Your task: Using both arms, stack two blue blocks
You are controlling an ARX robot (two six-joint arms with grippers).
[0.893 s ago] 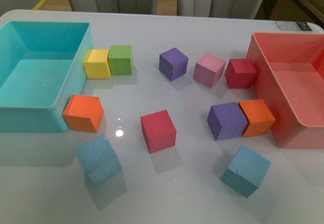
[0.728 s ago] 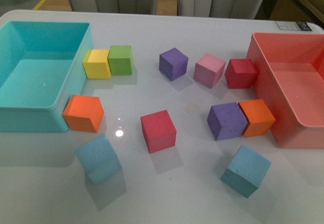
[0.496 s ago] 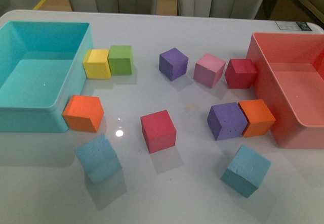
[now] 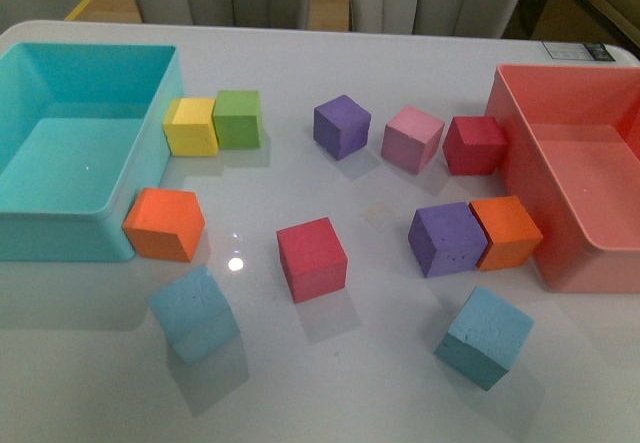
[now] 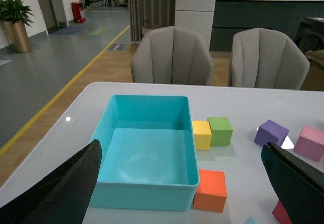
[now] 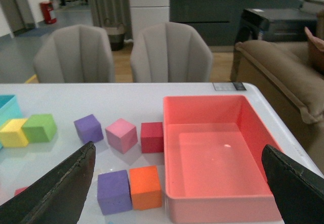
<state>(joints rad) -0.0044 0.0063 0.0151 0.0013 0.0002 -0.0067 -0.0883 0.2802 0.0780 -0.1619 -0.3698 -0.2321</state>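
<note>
Opening step, neither cube yet approached. The left blue block [image 4: 194, 315] and right blue block [image 4: 484, 337] lie well apart on the near side of the table [image 4: 340, 388], unstacked. The left gripper [image 5: 180, 150] and right gripper [image 6: 178, 150] hang high, jaws spread wide and empty (neither arm appears in the front view). The likely next move is for each arm to descend onto its nearer block.

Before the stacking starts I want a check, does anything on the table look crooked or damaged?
Nothing is spilled. The left blue block sits turned askew, and its front face seems creased or dented, though that could be shading. The right blue block is turned too.
</note>
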